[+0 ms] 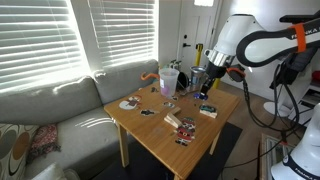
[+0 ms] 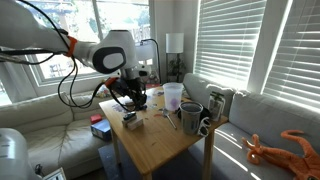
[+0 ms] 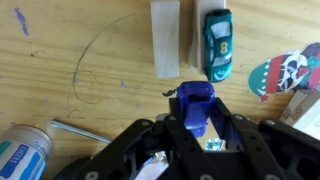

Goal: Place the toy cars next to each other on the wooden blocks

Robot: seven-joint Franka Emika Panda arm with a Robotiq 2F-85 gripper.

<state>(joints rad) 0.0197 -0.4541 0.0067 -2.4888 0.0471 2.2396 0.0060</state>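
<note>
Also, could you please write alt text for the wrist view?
The black gripper holds a small dark-blue toy car over a wooden table. Just ahead, a teal toy car lies beside a pale flat wooden block. A flat red-and-white cutout sits further right.

Daylight glares through the blinds (image 1: 40, 40), small frames soft

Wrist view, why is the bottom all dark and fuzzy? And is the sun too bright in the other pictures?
Wrist view: the black tool sits very close to the lens, so it looks dark and soft, while the blue toy car it grips and the teal toy car look sharper. In both exterior views the window blinds glare white, and sun stripes fall on the sofa.
</note>
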